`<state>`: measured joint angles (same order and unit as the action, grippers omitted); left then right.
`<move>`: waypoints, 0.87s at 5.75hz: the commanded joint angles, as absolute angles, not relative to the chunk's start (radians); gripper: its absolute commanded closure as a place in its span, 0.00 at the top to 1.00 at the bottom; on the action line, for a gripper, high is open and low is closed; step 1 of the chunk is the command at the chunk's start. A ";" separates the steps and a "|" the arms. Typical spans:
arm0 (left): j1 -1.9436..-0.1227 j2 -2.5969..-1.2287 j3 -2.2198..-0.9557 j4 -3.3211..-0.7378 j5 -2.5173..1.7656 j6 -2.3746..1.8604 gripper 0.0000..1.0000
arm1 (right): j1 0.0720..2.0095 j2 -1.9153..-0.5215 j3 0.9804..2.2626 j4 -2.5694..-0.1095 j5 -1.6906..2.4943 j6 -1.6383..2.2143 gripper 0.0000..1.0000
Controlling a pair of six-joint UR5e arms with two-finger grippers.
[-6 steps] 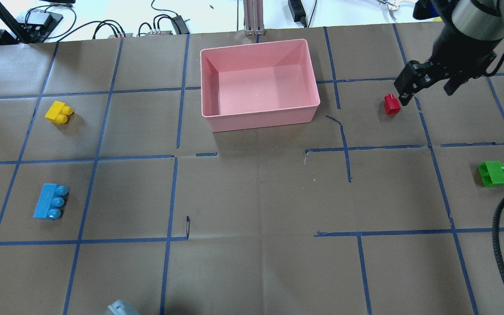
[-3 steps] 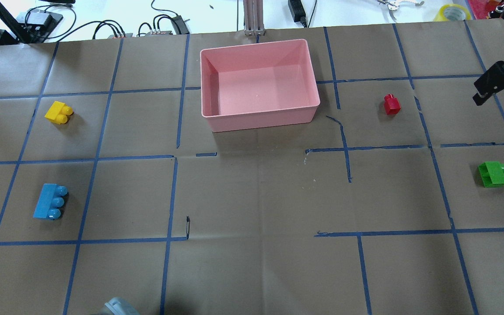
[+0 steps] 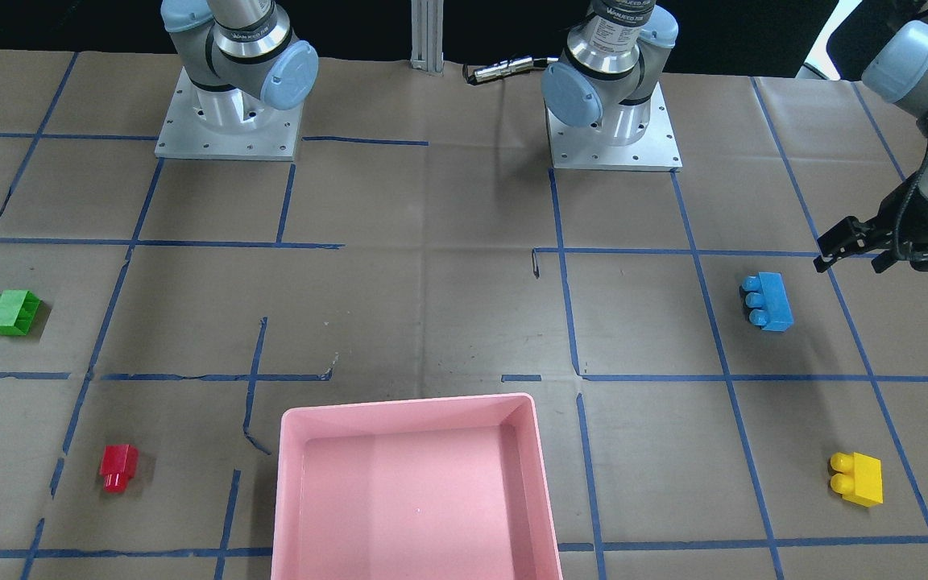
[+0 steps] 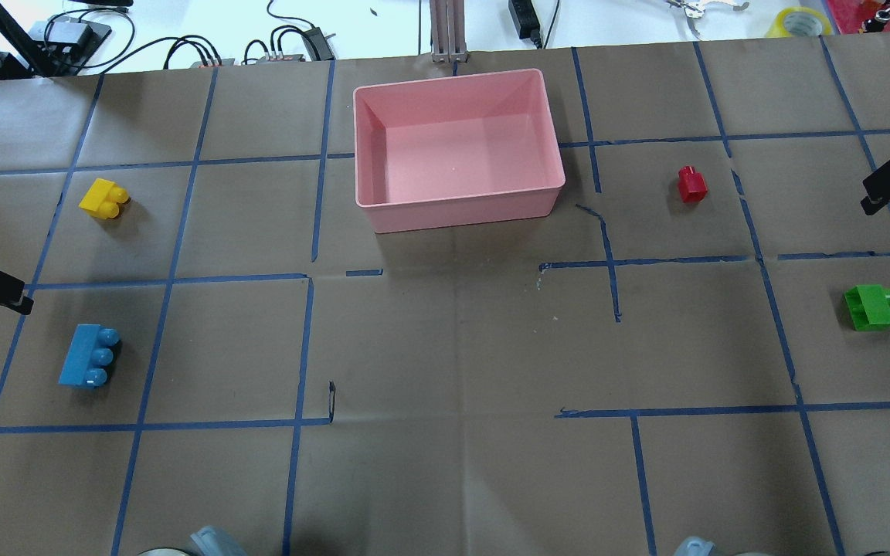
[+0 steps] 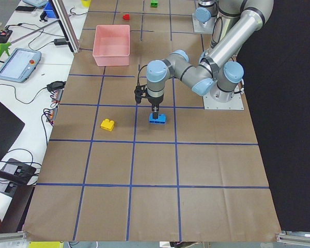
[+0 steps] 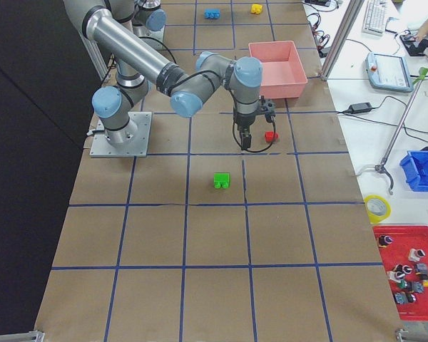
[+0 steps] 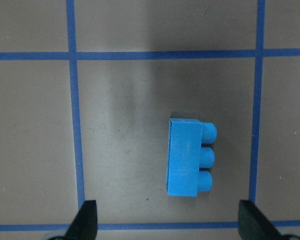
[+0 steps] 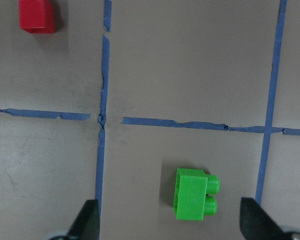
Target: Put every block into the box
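The pink box [image 4: 460, 204] stands empty at the table's far middle. On the left lie the yellow block [image 4: 103, 199] and the blue block [image 4: 88, 356]. The red block [image 4: 691, 184] and the green block [image 4: 872, 307] lie on the right. My left gripper [image 7: 170, 220] is open and hovers over the blue block [image 7: 190, 157], a little off its side. My right gripper [image 8: 170, 220] is open too, high above the green block [image 8: 195, 194], with the red block [image 8: 36, 16] at the view's top corner. Neither gripper holds anything.
Brown paper with a blue tape grid covers the table. Cables and power bricks [image 4: 290, 42] lie past the far edge, and a tape roll [image 4: 799, 22] sits at the far right. Both arm bases [image 3: 226, 121] stand on the robot's side.
My right gripper has pulled away from the red block toward the right edge. My left gripper has come further into view at the left edge. No block has moved.
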<state>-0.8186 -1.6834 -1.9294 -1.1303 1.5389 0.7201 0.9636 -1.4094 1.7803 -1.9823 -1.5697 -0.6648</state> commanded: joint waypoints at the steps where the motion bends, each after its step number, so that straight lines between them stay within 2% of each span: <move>1: -0.831 -1.736 -1.995 -1.009 1.503 0.701 0.99 | 0.913 -1.359 1.850 -2.113 -1.560 -0.666 1.00; 3: -0.831 -1.804 -2.104 -0.766 1.503 0.698 0.99 | 0.885 -1.348 1.896 -2.141 -1.563 -0.663 1.00; 5: -0.831 -1.822 -2.153 -0.735 1.502 0.692 0.99 | 0.855 -1.287 1.914 -2.190 -1.566 -0.663 1.00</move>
<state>-0.8314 -1.8157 -2.1287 -0.7532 1.5022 0.6938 0.8756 -1.3143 1.9038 -2.1623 -1.5677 -0.6629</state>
